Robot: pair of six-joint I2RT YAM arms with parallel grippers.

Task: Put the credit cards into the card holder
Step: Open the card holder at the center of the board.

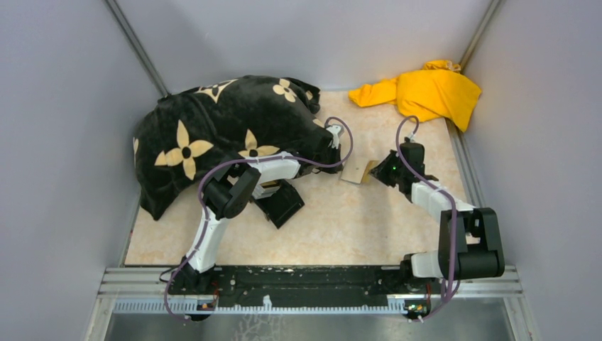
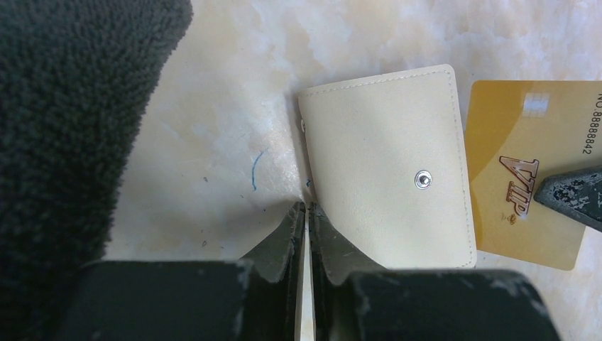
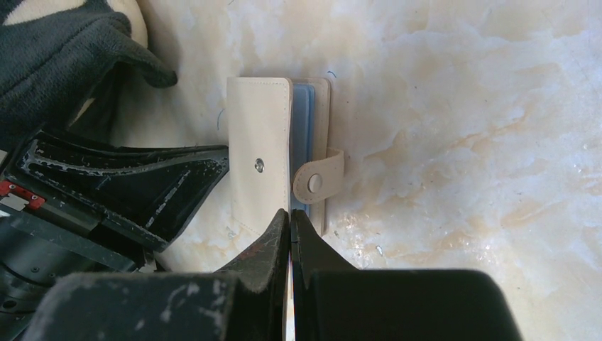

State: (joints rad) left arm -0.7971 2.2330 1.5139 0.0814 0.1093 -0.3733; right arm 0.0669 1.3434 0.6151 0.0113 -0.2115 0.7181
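Nearest the bottom of the overhead frame, a black box (image 1: 282, 202) sits on the marbled table (image 1: 341, 227), left of centre beside the left arm's elbow. Moving up to mid-frame, here's the action: the left gripper (image 2: 305, 209) is clenched on the edge of the cream wallet (image 2: 383, 142), its jaws nearly together with only a pale sliver in the gap. The wallet's cover is drawn aside, and a blue card (image 3: 305, 106) is tucked inside, showing above the clasp tab (image 3: 318, 182). Just right of the wallet, the right gripper (image 3: 290, 213) is squeezed tight on the gold card (image 2: 511, 128), which stands just beside the wallet's right edge, still outside it. Further back, a black blanket (image 1: 213, 128) with cream flowers fills the upper left. At the far upper right, a yellow cloth (image 1: 426, 92) lies crumpled in the corner.
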